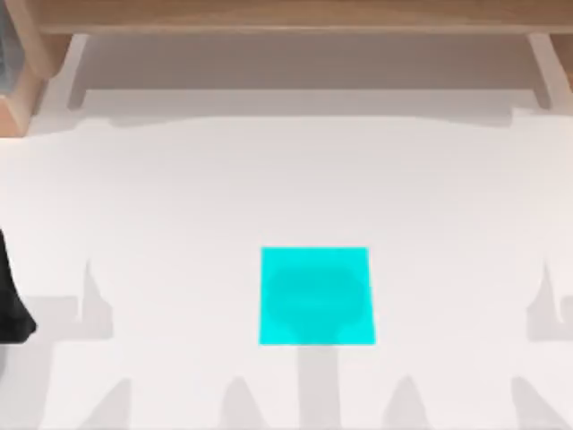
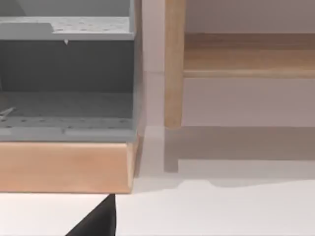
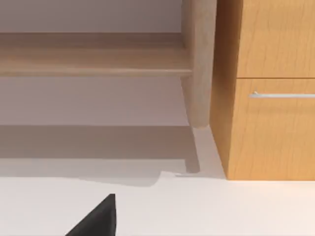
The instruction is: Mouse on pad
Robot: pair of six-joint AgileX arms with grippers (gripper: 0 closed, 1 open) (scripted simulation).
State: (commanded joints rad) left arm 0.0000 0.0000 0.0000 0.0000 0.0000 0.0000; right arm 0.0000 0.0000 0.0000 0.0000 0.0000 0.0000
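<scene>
One cyan pad [image 1: 313, 296] lies on the white table [image 1: 179, 197], well short of the wooden shelf [image 1: 295, 13]. Left arm [image 1: 11, 305] sits far left of the pad.

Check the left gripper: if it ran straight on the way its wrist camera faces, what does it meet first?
Probably bare white table first, then the wooden-edged grey shelf unit and wooden post behind it. Depth is unclear. The left gripper sits at the table's left edge; the pad is off that line.
</scene>
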